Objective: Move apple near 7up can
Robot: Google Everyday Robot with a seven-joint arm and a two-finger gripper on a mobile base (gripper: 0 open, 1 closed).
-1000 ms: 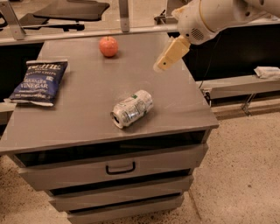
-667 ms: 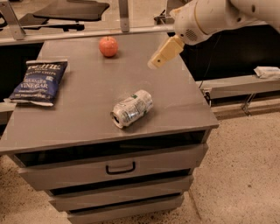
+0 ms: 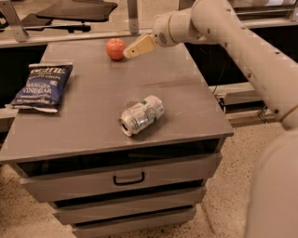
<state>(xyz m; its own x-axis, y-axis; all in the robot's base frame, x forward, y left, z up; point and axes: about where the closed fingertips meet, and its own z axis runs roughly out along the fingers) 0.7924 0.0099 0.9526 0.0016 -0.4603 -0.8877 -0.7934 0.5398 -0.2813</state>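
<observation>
The orange-red apple (image 3: 115, 48) sits at the far edge of the grey cabinet top (image 3: 186, 107), left of centre. The 7up can (image 3: 141, 115), silver-white with green markings and dented, lies on its side near the middle of the top, toward the front. My gripper (image 3: 128, 53) reaches in from the right on the white arm (image 3: 242, 42). Its tan tip is right beside the apple's right side, but above the apple's height. I cannot tell whether it touches the apple.
A dark blue chip bag (image 3: 43, 86) lies flat at the left edge of the top. Drawers (image 3: 128, 178) are below the front. A chair base (image 3: 70, 11) and shelves stand behind the cabinet. The arm's lower body (image 3: 274, 186) fills the right side.
My gripper has moved left and toward the far edge, from over the right part of the top to right beside the apple. The apple, can and bag have not moved.
</observation>
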